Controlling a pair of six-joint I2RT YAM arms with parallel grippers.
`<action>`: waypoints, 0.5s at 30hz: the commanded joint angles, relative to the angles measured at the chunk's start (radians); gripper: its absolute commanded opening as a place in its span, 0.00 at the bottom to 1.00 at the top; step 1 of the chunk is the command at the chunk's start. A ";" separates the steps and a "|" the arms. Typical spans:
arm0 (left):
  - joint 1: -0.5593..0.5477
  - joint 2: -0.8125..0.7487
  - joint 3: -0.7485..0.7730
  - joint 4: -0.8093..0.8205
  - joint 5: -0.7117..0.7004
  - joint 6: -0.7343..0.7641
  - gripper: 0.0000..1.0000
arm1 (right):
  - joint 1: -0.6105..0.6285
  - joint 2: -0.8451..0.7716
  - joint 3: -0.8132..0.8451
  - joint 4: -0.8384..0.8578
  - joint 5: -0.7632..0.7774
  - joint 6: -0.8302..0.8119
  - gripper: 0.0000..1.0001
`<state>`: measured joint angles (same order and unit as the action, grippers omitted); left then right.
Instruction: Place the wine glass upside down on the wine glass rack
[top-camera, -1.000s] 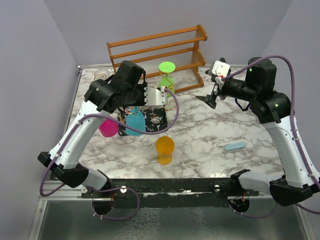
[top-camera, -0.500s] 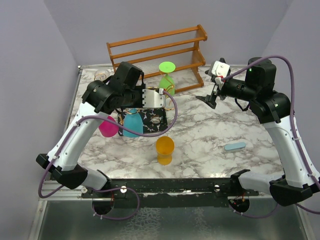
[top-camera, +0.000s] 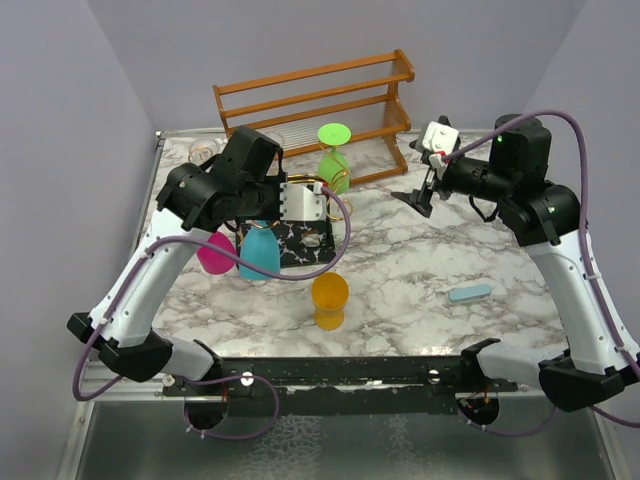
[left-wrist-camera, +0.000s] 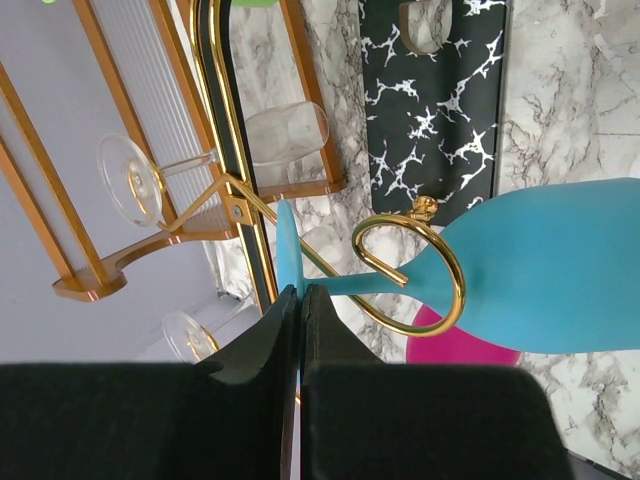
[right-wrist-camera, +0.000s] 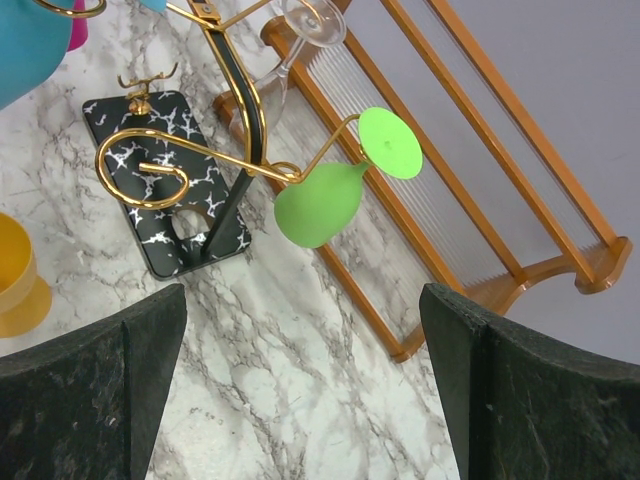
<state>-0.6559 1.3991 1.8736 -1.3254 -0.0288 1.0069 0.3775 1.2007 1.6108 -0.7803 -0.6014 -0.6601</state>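
The wine glass rack, gold wire on a black white-veined base, stands left of centre; its base also shows in the left wrist view and the right wrist view. My left gripper is shut on the foot of a blue wine glass. The glass hangs upside down, and its stem passes through a gold curl above the bowl. A green glass hangs on another arm. My right gripper is open and empty, well right of the rack.
A pink glass is by the rack's left side. An orange glass stands in front of the rack. The wooden two-tier shelf is at the back, with clear glasses by it. A small blue block lies at the right.
My left gripper has moved a little to the left and nearer with the blue glass in it. The right arm has not moved.
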 joint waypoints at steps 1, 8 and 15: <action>-0.004 -0.029 0.033 -0.043 0.030 0.013 0.00 | -0.007 0.005 -0.002 0.000 -0.031 -0.006 0.99; -0.004 -0.037 0.050 -0.053 0.064 0.013 0.00 | -0.006 0.008 0.000 -0.002 -0.032 -0.007 0.99; -0.004 -0.042 0.066 -0.061 0.116 0.012 0.00 | -0.008 0.007 0.000 -0.003 -0.034 -0.008 0.99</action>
<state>-0.6559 1.3857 1.9053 -1.3735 0.0235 1.0100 0.3775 1.2045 1.6108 -0.7811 -0.6151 -0.6601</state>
